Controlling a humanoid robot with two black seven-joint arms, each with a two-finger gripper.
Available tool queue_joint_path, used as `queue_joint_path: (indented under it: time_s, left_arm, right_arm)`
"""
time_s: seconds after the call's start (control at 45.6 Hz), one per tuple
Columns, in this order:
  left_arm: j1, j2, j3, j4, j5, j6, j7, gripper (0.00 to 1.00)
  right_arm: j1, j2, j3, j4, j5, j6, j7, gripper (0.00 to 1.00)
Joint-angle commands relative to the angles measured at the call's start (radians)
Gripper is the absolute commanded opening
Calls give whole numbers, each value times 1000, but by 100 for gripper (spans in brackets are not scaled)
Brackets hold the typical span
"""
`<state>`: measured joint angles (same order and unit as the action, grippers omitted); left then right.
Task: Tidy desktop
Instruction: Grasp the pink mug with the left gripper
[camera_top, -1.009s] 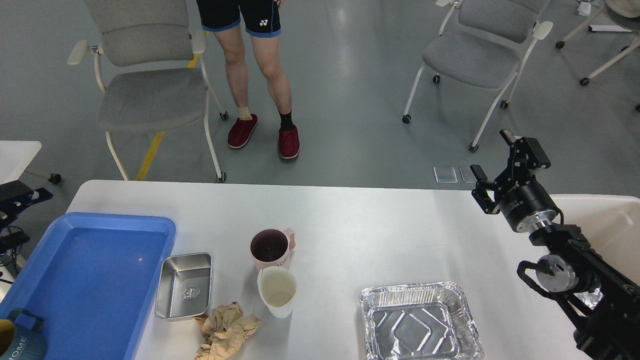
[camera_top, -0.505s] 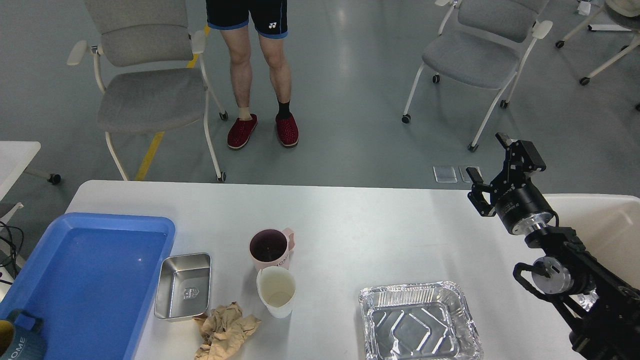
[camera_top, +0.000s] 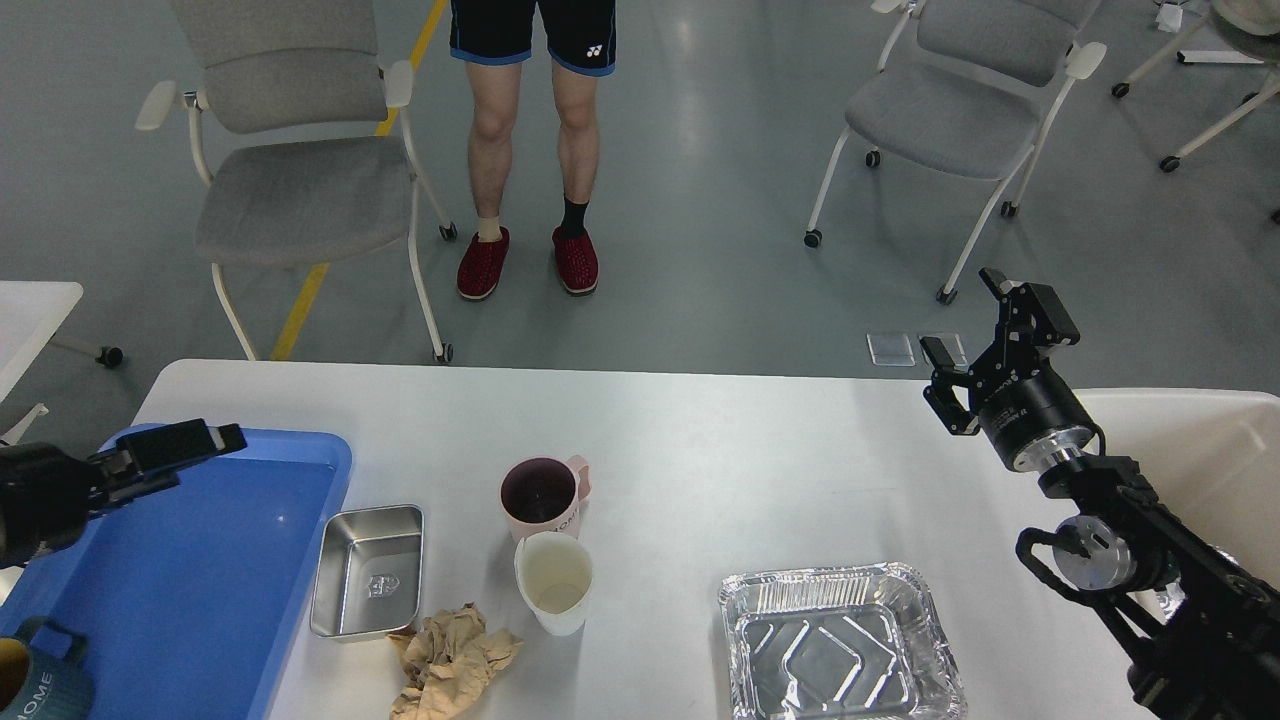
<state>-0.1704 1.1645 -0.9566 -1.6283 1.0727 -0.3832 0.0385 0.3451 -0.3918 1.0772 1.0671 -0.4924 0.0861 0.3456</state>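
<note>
The desktop (camera_top: 700, 440) is a big white table that fills the lower half of the frame, and its long side runs from left to right. On its left end sits a blue tray (camera_top: 200, 580), with a dark cup (camera_top: 35, 680) in the tray's bottom left corner. Just right of the tray is a small metal pan (camera_top: 367, 570), and a crumpled brown paper (camera_top: 450, 660) lies touching the pan's lower right corner. Near the middle stand a pink cup (camera_top: 543, 497) and, just below it, a white cup (camera_top: 553, 581), very close together. A foil pan (camera_top: 840, 645) sits at the lower right. A cream bin (camera_top: 1200, 450) shows at the right edge. Half a second ago the left arm was out of sight; now the left gripper (camera_top: 175, 450) pokes in from the left, over the top left corner of the tray. Its fingers are apart. The right gripper (camera_top: 985, 325) has slid a little to the left and hangs above the far right edge of the table, its fingers apart and holding nothing. The person in red shoes (camera_top: 528, 262) has leaned to the right.
</note>
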Motion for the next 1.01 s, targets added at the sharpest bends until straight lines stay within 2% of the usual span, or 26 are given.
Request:
queue_joint_path:
  time_s: [0.0,0.154,0.263,0.285,0.461,0.68,0.724,0.987]
  left_arm:
    - [-141,-143,96,62,91,-26,38,96]
    - [-343,-272,346,194,138,-19,49,96]
    - [-439,-375,437,281,138,-19,49,96]
    - [-480,-438,473,338,138,-19,49,96]
    - [-541,-574,518,442,139,-16,47,94]
    - [-555,-669,559,530,167,-14,46,87]
    - [-555,-686,567,544,167,-14,46,84]
    - [-557,-747,598,631,164,-14,47,42]
  right_arm:
    - [-5,-6,1,2,0,0,1,100]
    - [-8,-4,1,4,0,0,1,100]
    - [-8,-6,3,5,0,0,1,100]
    - [-9,-6,3,5,0,0,1,100]
    - [-20,-21,4,5,0,0,1,100]
    - [-23,-22,6,5,0,0,1,100]
    - [-23,-22,6,5,0,0,1,100]
    - [-26,-41,7,7,0,0,1,100]
